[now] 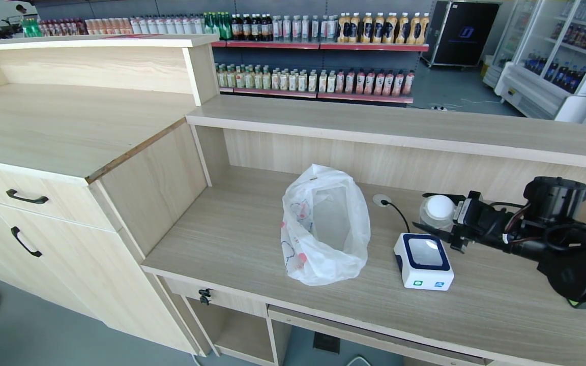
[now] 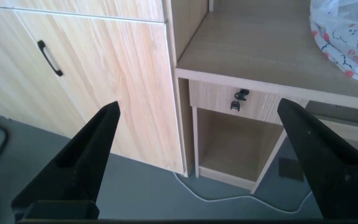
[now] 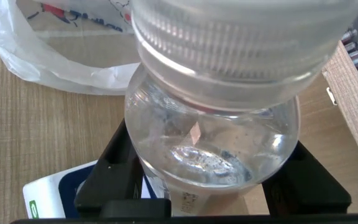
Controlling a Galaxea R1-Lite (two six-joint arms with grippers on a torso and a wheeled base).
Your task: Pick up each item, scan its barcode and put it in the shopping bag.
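Right gripper [image 1: 429,213] lies on its side over the counter [image 1: 252,239], its two dark fingers [image 3: 107,180] clamped on either flank of a clear bottle [image 1: 439,207]. The bottle has a white ribbed cap [image 3: 241,37], and clear liquid shows inside it. Just below and in front of the gripper, the barcode scanner [image 1: 423,261] rests on the counter with its window facing up, apart from the bottle. The shopping bag [image 1: 326,223], white and translucent with its mouth open, stands to the gripper's left, beyond the scanner. Left gripper [image 2: 197,106] hangs low off the counter's front edge with its fingers [image 2: 82,162] spread wide and nothing between them. The cabinet door [image 2: 104,68] and floor lie beneath it, and the bag's lower edge [image 2: 347,37] is on the counter beyond it.
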